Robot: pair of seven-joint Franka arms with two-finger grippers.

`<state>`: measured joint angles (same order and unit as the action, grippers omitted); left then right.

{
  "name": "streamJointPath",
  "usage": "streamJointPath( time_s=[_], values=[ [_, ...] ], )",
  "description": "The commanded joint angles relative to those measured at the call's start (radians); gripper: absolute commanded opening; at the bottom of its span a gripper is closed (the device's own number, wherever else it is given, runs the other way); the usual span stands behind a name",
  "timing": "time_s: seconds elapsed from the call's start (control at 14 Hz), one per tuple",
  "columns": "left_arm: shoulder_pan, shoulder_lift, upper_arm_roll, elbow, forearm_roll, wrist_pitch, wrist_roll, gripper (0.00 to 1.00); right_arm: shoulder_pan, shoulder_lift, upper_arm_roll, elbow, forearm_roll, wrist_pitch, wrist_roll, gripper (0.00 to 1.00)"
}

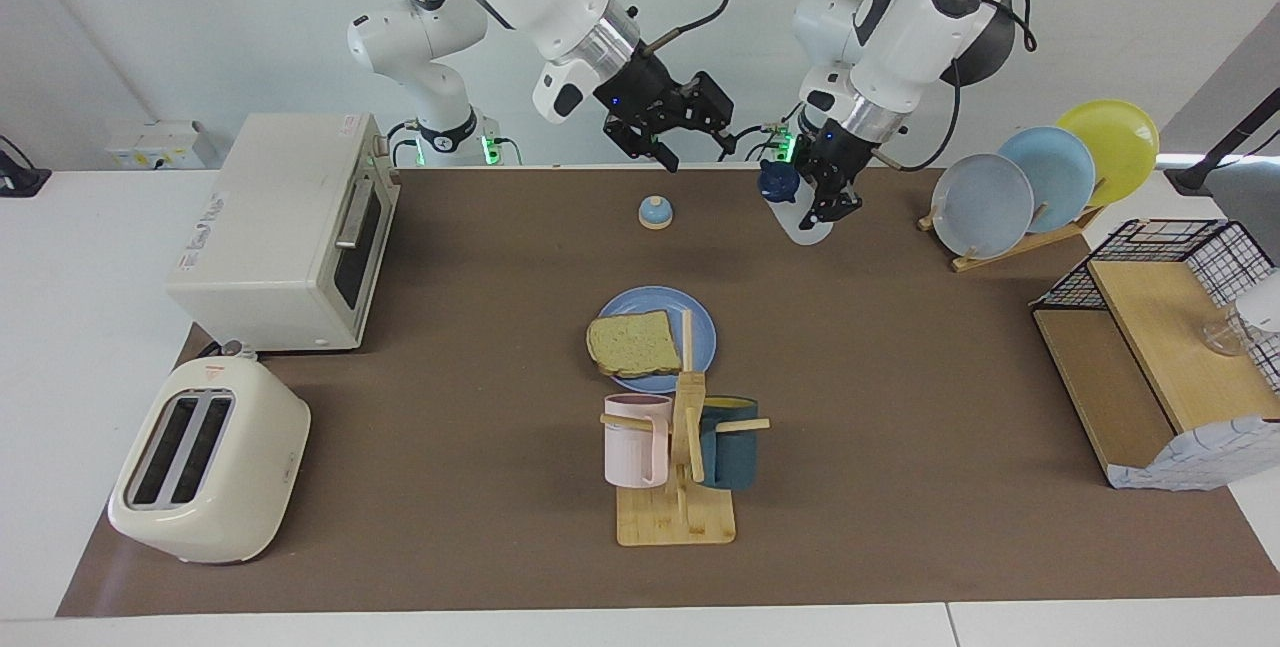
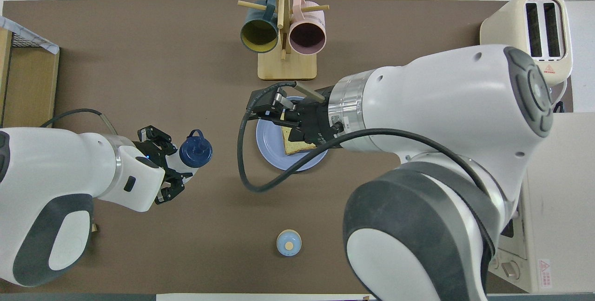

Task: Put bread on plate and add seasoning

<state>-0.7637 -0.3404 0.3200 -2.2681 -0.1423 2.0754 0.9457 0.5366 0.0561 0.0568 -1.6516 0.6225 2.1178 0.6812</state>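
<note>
The bread (image 1: 633, 344) lay on the plate (image 1: 703, 325). The left gripper (image 1: 822, 195) hung high with jaws clamped on the seasoning (image 1: 790, 199); the right gripper (image 1: 668, 123) hung empty, jaws apart. Tipping cap-down directly above the slice would likely work best.

light: bright, even, probably from overhead
shadows: soft, faint under the plate (image 1: 703, 327)
focus: sharp throughout, no obvious glare
</note>
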Motion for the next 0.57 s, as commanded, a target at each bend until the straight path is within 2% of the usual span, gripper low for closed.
streamJointPath(
  time_s=[0.0, 0.21, 0.5],
  values=[
    [-0.023, -0.031, 0.001, -0.024, -0.003, 0.006, -0.033, 0.00, 0.037, 0.001, 0.008, -0.004, 0.005, 0.048, 0.008, 0.66],
    [-0.023, -0.031, 0.001, -0.024, -0.003, 0.009, -0.065, 0.00, 0.045, 0.001, 0.009, -0.004, -0.019, 0.051, 0.006, 0.45],
    [-0.023, -0.031, -0.002, -0.024, -0.003, 0.011, -0.096, 0.00, 0.060, -0.012, 0.009, -0.023, -0.075, 0.044, -0.005, 0.37]
  ],
)
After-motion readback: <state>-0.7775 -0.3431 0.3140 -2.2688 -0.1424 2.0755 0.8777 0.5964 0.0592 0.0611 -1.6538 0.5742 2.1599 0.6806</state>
